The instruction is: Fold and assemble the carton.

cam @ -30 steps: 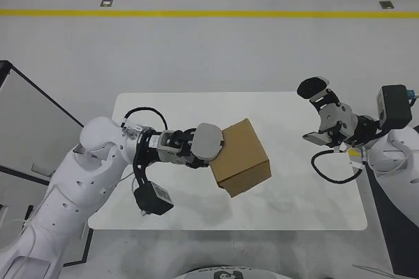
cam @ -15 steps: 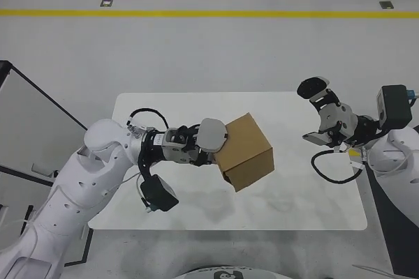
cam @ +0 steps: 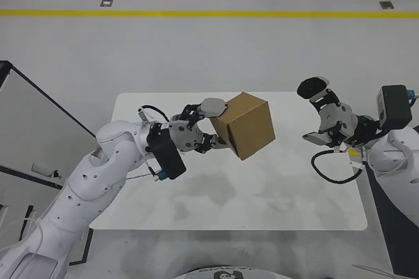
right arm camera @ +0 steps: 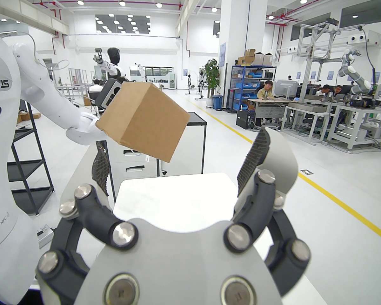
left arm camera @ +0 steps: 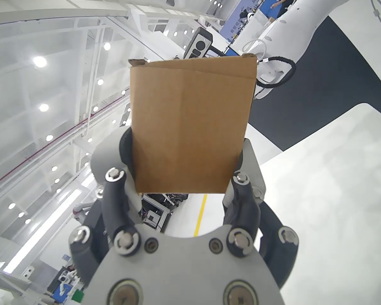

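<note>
A brown cardboard carton (cam: 245,124), folded into a closed box, hangs in the air over the white table (cam: 286,202). My left gripper (cam: 214,124) is shut on the carton's near edge, one finger on each side of it. From the left wrist the carton (left arm camera: 190,122) stands straight out between the fingers (left arm camera: 250,163). My right gripper (cam: 321,111) is held up over the table's right edge, open and empty, well apart from the carton. Across the table in the right wrist view floats the carton (right arm camera: 143,120), beyond the open right gripper (right arm camera: 181,160).
The white table is bare under the carton. A dark-framed cabinet (cam: 14,118) stands at the left of the table. A yellow floor line (cam: 209,13) runs behind it.
My left arm has moved the carton toward the table's far side, turning it as it went. The right arm has kept still.
</note>
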`<state>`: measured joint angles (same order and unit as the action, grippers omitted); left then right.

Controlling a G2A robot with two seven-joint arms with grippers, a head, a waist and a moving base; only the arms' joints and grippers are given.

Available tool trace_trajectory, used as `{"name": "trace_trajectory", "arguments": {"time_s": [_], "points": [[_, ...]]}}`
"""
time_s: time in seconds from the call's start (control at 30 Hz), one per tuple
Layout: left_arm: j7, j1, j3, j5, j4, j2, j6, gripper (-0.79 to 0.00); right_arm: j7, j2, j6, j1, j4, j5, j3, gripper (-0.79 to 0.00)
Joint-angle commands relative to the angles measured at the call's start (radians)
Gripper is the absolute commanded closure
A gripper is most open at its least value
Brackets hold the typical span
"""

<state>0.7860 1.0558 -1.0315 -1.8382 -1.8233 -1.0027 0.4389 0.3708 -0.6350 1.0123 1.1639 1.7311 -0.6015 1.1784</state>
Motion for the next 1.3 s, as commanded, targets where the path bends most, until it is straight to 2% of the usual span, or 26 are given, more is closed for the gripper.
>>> {"name": "trace_trajectory", "arguments": {"time_s": [0.0, 0.1, 0.2, 0.37, 0.53, 0.63, 0.93, 1.03, 1.17, 1.27], "points": [[0.000, 0.000, 0.000, 0.000, 0.000, 0.000, 0.000, 0.000, 0.000, 0.000, 0.000, 0.000, 0.000, 0.000, 0.000, -0.785], [0.007, 0.020, 0.006, 0.086, 0.015, -0.005, 0.005, 0.000, -0.008, -0.001, -0.001, 0.000, 0.010, -0.005, 0.000, -0.785], [-0.008, 0.012, 0.009, 0.184, 0.070, -0.010, 0.079, 0.000, -0.053, -0.003, 0.000, -0.016, 0.054, -0.050, -0.009, -0.785], [-0.001, -0.004, 0.007, 0.246, 0.146, -0.012, 0.166, 0.000, -0.069, 0.008, 0.000, -0.064, 0.084, -0.135, -0.040, -0.785], [0.037, -0.021, 0.011, 0.267, 0.194, -0.014, 0.234, 0.000, -0.042, 0.031, 0.000, -0.129, 0.078, -0.196, -0.102, -0.785], [0.017, -0.047, 0.021, 0.226, 0.219, -0.011, 0.320, 0.000, -0.005, 0.044, 0.000, -0.177, 0.067, -0.224, -0.156, -0.785], [0.008, -0.039, 0.023, 0.237, 0.221, -0.012, 0.317, 0.000, -0.005, 0.044, 0.000, -0.177, 0.067, -0.224, -0.156, -0.785], [-0.002, -0.033, 0.026, 0.366, 0.252, -0.018, 0.383, 0.000, -0.030, 0.040, -0.025, -0.167, 0.061, -0.226, -0.157, -0.785], [-0.010, -0.048, 0.017, 0.434, 0.287, -0.016, 0.499, 0.000, -0.017, 0.029, 0.000, -0.174, 0.045, -0.263, -0.151, -0.785], [-0.025, -0.048, 0.011, 0.442, 0.303, -0.015, 0.527, 0.000, 0.006, 0.020, 0.000, -0.180, 0.042, -0.297, -0.166, -0.785]]}}
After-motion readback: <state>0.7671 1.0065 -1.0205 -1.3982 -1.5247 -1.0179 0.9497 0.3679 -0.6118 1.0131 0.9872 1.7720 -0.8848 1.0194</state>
